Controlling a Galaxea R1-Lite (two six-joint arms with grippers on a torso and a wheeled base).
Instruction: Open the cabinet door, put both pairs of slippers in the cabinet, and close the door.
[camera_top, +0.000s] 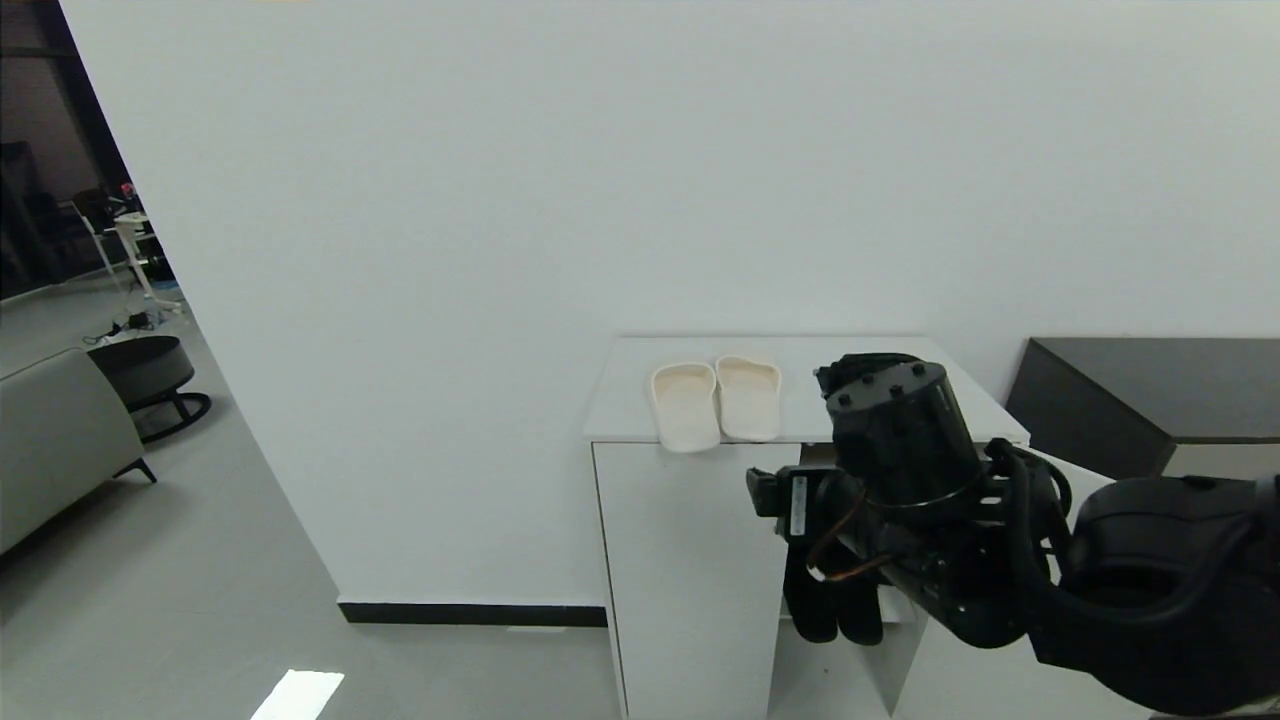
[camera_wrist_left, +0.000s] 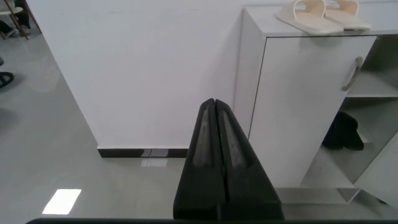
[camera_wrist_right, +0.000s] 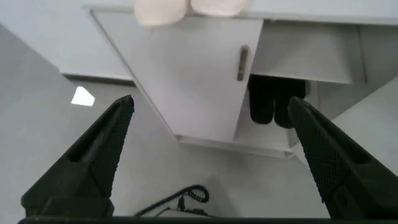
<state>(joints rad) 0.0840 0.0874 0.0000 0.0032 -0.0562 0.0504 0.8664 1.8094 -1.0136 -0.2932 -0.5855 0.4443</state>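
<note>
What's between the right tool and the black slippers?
Nothing: in the right wrist view the stretch from right tool to black slippers, inside the open cabinet, is bare.

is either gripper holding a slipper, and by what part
Nothing is held. The right gripper is open, the left gripper shut on nothing; black slippers lie inside the cabinet, white slippers on top.

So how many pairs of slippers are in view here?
2. A cream pair lies on top of the cabinet at its front edge; a black pair sits inside the open side, below the shelf. More could hide behind the closed door.
</note>
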